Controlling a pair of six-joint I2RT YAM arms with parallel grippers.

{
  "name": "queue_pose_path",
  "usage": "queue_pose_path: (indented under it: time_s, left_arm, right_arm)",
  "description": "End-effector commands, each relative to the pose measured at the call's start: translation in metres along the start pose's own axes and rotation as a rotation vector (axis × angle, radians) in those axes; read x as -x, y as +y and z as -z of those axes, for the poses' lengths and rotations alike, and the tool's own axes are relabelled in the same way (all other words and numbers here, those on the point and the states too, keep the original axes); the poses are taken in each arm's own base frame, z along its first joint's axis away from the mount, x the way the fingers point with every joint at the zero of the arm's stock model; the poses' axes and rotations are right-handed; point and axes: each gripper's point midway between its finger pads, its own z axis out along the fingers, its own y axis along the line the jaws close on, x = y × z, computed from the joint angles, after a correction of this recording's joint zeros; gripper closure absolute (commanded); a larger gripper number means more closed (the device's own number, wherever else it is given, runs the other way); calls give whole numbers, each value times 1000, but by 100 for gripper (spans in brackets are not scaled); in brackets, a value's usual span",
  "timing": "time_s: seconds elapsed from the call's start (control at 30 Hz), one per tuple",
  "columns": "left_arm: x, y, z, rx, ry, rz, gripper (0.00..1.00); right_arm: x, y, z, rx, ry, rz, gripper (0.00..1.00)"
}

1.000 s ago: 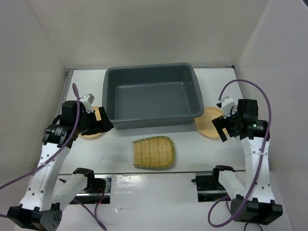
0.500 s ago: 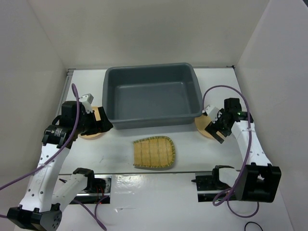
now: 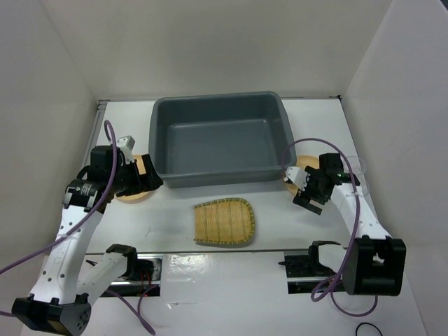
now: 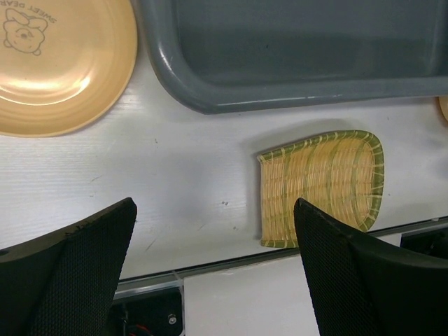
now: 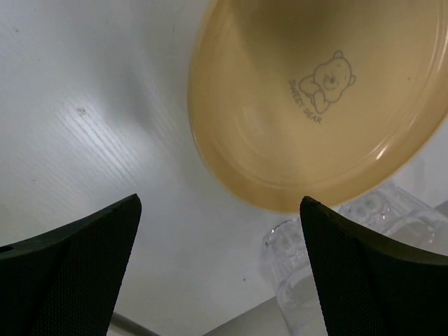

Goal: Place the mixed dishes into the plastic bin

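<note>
Right gripper [image 5: 219, 203], which I see spread wide, hangs above a tan plate [image 5: 315, 105] beside clear cups [image 5: 315, 273]; left gripper [image 4: 215, 203] equally spread.

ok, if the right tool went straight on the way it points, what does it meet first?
Probably the tan plate's near rim, straight ahead of the open right tool; depth is unclear, so maybe bare table just short.

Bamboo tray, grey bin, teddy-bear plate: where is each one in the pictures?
bamboo tray [image 3: 222, 222], top view, middle of its woven surface.
grey bin [image 3: 224, 175], top view, near outer wall.
teddy-bear plate [image 5: 294, 154], right wrist view, inner face below the bear print.
</note>
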Motion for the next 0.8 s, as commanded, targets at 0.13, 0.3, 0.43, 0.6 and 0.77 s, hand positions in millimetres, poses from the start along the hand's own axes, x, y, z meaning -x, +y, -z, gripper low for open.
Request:
queue_pose_path:
  time_s: [0.13, 0.3, 0.43, 0.6, 0.77]
  left_arm:
    - [10, 4, 0, 33, -18, 31, 1]
    - [12, 5, 4, 32, -38, 43, 1]
    - [12, 4, 6, 29, -47, 42, 1]
    - [12, 4, 6, 29, -47, 42, 1]
    - [10, 5, 4, 32, -38, 43, 1]
  right_arm:
    - [16, -13, -37, 99, -46, 49, 4]
    - [17, -10, -58, 197, -73, 44, 6]
    - [14, -10, -72, 223, -64, 38, 7]
    - [17, -15, -76, 233, -69, 26, 22]
    - [10, -6, -77, 292, -26, 12, 69]
